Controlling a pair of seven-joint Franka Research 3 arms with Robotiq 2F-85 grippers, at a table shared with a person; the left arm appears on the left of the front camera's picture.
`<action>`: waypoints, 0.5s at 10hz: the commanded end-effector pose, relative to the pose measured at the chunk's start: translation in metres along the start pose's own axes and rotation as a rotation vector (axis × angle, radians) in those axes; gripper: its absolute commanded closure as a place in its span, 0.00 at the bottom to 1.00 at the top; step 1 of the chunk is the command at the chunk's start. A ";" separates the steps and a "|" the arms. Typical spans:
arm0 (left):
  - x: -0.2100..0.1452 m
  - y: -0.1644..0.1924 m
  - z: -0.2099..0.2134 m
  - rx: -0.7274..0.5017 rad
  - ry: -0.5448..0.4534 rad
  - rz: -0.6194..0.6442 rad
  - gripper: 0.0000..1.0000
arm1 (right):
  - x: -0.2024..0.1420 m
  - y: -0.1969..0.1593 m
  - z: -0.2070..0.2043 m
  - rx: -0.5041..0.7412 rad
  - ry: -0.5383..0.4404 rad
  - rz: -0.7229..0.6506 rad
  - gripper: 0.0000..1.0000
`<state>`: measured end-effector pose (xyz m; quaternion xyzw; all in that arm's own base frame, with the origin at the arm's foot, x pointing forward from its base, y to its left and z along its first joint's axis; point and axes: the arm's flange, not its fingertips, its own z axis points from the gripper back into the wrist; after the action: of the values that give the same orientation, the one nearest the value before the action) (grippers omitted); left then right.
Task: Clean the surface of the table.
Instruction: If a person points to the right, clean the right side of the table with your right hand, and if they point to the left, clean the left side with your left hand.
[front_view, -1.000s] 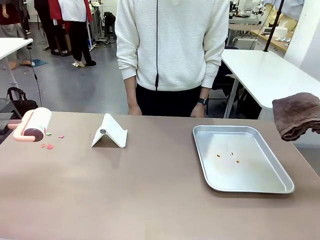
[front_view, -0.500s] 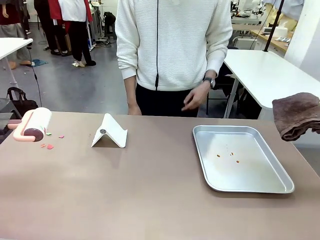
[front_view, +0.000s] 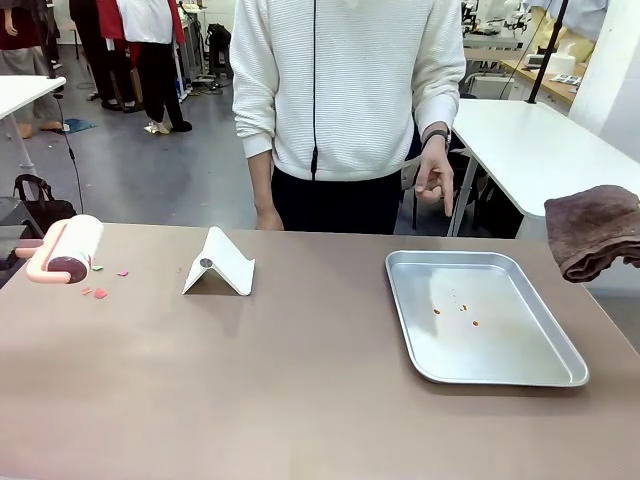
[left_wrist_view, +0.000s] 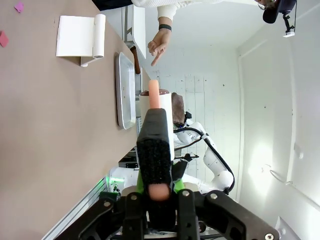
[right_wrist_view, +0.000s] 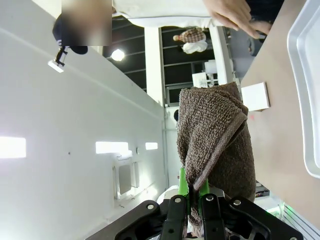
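Table (front_view: 300, 400) open between stand (front_view: 220, 265) and tray (front_view: 500, 345); perhaps scraps (front_view: 100, 293) far left.

the counter (front_view: 300, 390) is wide, flat and brown. a white folded stand (front_view: 218, 264) sits on it toward the far left, shaped like a little tent. a shiny metal tray (front_view: 510, 345) lies flat on the right side, well apart from the stand. a few tiny pink scraps (front_view: 100, 293) and one green scrap (front_view: 97, 267) lie near the left edge.

taupe table (front_view: 300, 400), brown towel (front_view: 590, 232), pink roller (front_view: 72, 248)
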<state>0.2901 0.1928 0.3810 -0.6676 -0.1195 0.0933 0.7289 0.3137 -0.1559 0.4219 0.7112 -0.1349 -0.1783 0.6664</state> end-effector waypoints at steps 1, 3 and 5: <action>-0.005 -0.002 0.001 -0.014 -0.004 -0.005 0.83 | 0.002 0.002 -0.003 0.009 -0.011 0.005 1.00; -0.005 -0.002 0.001 -0.014 -0.004 -0.005 0.83 | 0.002 0.002 -0.003 0.009 -0.011 0.005 1.00; -0.005 -0.002 0.001 -0.014 -0.004 -0.005 0.83 | 0.000 0.000 0.000 0.000 0.000 0.000 0.92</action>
<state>0.2901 0.1928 0.3810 -0.6676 -0.1195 0.0933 0.7289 0.3137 -0.1559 0.4216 0.7112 -0.1346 -0.1785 0.6665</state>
